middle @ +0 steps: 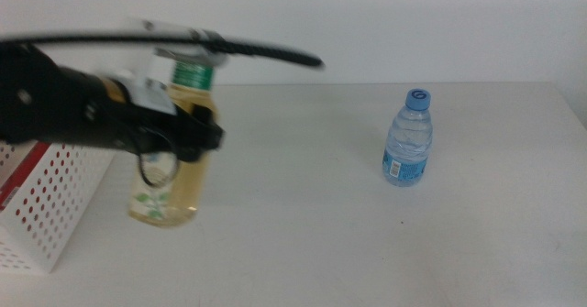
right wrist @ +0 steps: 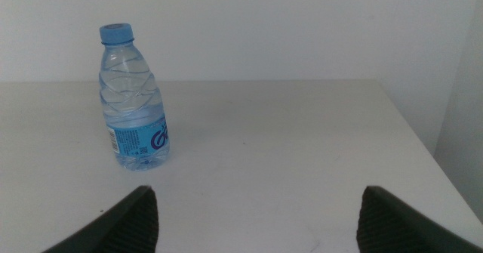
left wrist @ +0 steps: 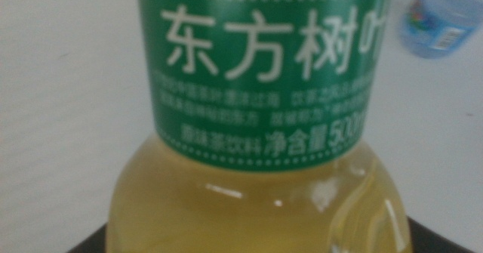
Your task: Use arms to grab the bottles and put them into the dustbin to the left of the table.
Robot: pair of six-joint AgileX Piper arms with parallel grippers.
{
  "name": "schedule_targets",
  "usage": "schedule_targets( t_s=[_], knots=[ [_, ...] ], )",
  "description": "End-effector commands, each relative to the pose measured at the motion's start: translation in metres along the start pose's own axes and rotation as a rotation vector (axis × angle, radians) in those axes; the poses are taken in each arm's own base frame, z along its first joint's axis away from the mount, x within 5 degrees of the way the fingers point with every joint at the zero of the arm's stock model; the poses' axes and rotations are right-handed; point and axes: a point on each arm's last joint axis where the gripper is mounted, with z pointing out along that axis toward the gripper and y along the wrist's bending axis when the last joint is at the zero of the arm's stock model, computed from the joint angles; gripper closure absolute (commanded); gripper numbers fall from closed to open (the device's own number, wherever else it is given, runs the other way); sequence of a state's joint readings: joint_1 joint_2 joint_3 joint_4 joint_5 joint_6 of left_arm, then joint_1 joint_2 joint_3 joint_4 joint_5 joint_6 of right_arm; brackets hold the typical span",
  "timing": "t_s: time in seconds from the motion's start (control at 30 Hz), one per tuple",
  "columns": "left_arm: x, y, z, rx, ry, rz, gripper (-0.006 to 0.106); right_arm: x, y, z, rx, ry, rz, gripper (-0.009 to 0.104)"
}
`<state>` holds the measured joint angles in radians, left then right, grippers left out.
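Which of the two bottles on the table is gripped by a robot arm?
The yellow tea bottle with the green label, beside the white basket: the left gripper is clamped around it. The blue-capped water bottle stands untouched.

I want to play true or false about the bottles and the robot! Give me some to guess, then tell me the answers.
1. The left gripper is at the tea bottle. True.
2. The water bottle lies on its side. False: it stands upright.
3. The water bottle has a blue cap. True.
4. The tea bottle is already in the dustbin. False: it is beside the dustbin.
5. The right gripper holds the water bottle. False: it is open and apart from it.
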<state>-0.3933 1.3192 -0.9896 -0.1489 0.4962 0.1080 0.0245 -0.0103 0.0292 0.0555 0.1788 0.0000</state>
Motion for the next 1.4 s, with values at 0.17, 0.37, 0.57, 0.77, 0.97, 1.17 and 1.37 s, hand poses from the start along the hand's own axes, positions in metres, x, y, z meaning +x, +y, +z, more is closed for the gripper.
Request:
schedule_targets(
  t_s=[0.17, 0.37, 0.57, 0.77, 0.97, 1.17, 1.37],
  knots=[
    [-0.041, 0.052, -0.053, -0.138, -0.073, -0.071, 0.105, -0.011, 0.000, -0.003, 0.006, -0.112, -0.021, 0.023],
    [-0.051, 0.090, -0.072, -0.207, 0.051, -0.173, 0.105, -0.011, 0.000, -0.003, 0.006, -0.112, -0.021, 0.023],
    [-0.062, 0.119, -0.076, -0.236, 0.151, -0.243, 0.105, -0.011, 0.000, -0.003, 0.006, -0.112, -0.021, 0.023],
    [-0.071, 0.134, -0.077, -0.237, 0.228, -0.225, 0.105, -0.011, 0.000, -0.003, 0.006, -0.112, -0.021, 0.023],
    [-0.071, 0.168, -0.078, -0.263, 0.322, -0.227, 0.105, -0.011, 0.000, -0.003, 0.006, -0.112, -0.021, 0.023],
    [-0.064, 0.202, -0.071, -0.289, 0.356, -0.263, 0.105, -0.011, 0.000, -0.003, 0.006, -0.112, -0.021, 0.023],
    [-0.046, 0.232, -0.057, -0.305, 0.420, -0.323, 0.105, -0.011, 0.000, -0.003, 0.006, -0.112, -0.021, 0.023]
  ],
)
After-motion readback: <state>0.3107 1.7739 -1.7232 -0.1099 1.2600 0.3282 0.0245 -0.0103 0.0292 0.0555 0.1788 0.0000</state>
